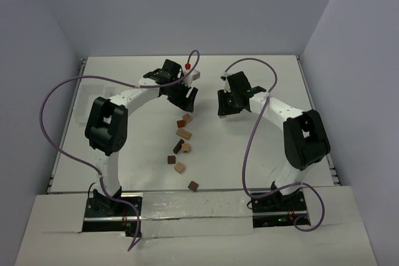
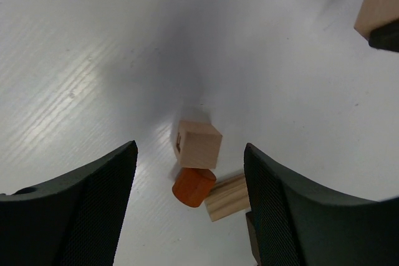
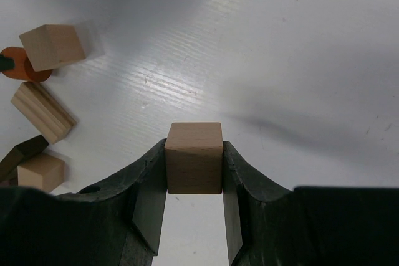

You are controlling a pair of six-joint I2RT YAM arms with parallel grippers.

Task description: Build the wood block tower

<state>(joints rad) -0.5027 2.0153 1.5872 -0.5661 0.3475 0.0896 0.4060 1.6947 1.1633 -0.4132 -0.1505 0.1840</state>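
Several wood blocks lie loose in a line down the table's middle, from a tan cube to a reddish-brown one. My left gripper hangs open over the line's far end. In the left wrist view its gripper straddles a tan cube, an orange round block and a grooved tan bar, touching none. My right gripper is to the right of them. In its wrist view the gripper is shut on a tan cube, held above the table. No tower is in view.
The right wrist view also shows a tan cube, a grooved bar, a dark bar and a small tan cube at its left edge. Grey walls enclose the white table. Purple cables loop off both arms.
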